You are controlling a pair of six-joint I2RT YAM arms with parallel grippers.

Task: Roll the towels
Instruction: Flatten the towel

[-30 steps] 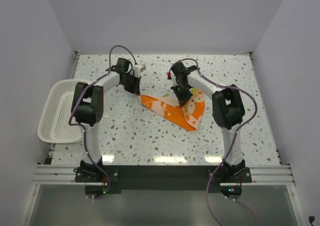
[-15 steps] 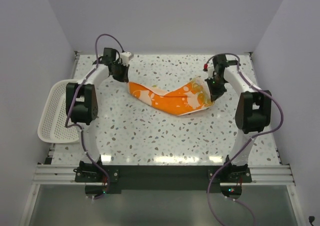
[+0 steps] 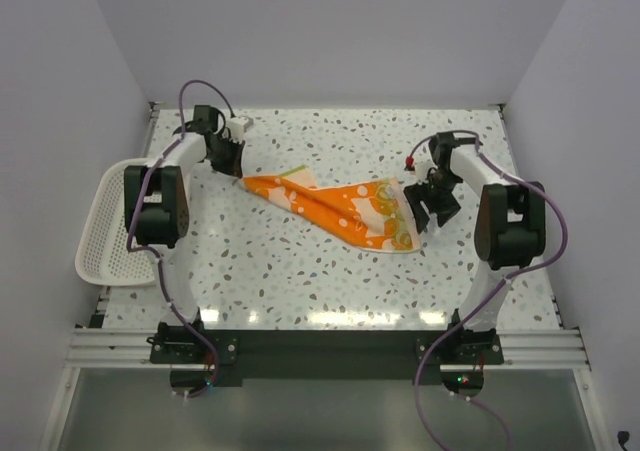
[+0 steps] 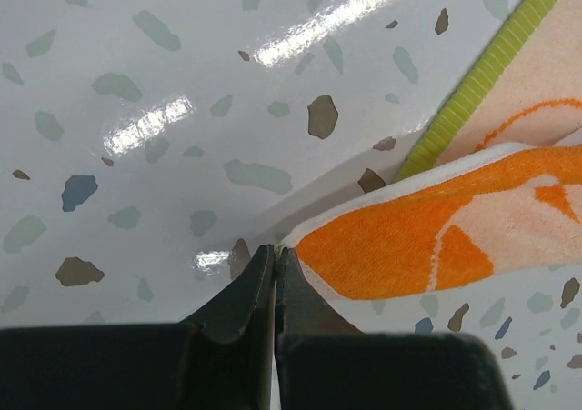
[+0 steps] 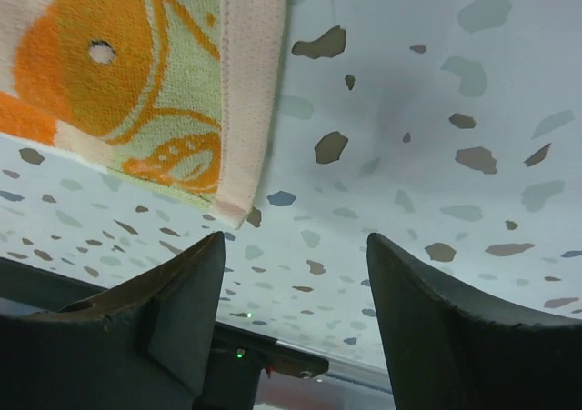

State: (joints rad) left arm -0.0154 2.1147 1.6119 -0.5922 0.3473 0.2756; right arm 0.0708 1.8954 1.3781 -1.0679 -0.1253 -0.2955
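Lying drawn out into a long strip, the orange and cream towel (image 3: 335, 203) is now resting flat across the middle of the speckled surface (image 3: 330, 281). A second ago it was bunched near the centre, and the two arms have been pulling its ends apart. The right end effector (image 5: 296, 242) is standing open just beside the towel's right end, having let it go within the last half second; nothing is sitting between its fingers. The left end effector (image 4: 275, 265) is staying closed, apparently pinching the towel's left corner at its tips. In my judgement the spreading is still going on, and rolling from one end is becoming possible.
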